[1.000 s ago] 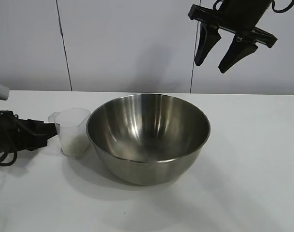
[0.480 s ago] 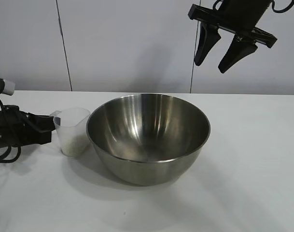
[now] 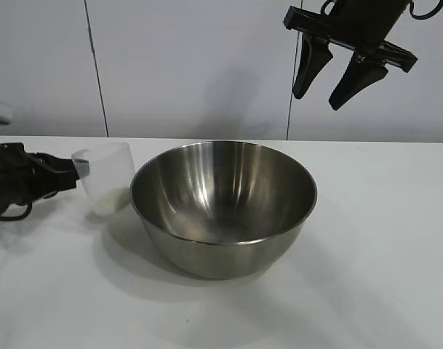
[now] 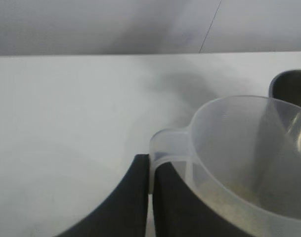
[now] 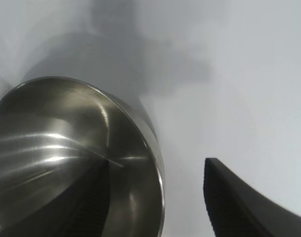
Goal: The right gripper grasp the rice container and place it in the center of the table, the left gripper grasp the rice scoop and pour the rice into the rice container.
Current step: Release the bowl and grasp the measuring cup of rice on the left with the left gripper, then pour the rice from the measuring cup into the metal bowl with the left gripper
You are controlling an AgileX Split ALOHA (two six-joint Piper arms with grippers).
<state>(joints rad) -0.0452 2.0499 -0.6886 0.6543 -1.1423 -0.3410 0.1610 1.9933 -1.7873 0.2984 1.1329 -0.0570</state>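
- The broad white table [image 3: 381, 240] carries the whole scene, and the first half of the job looks done from how things lie.
- The big round shiny stainless-steel bowl, the rice container [image 3: 223, 207], sits upright near the middle of the table, nobody holding it, and no grains show inside it.
- Up high, the black two-fingered right hand [image 3: 335, 78] hangs well above the far right side of the bowl, fingers spread apart, gripping nothing. Its part of the work appears finished.
- At the left edge, the black left hand [image 3: 70, 177] is clenched on the side handle of the scoop; the wrist view shows both fingers pinching the handle tab between them.
- The small frosted translucent plastic rice scoop [image 3: 105, 178] is upright, just beside the bowl's left wall, its base seemingly just clear of the table.
- The white-cream rice [image 4: 224, 195] lies in the bottom of the scoop, so the pour is not yet done: carry it over the rim, then tip.
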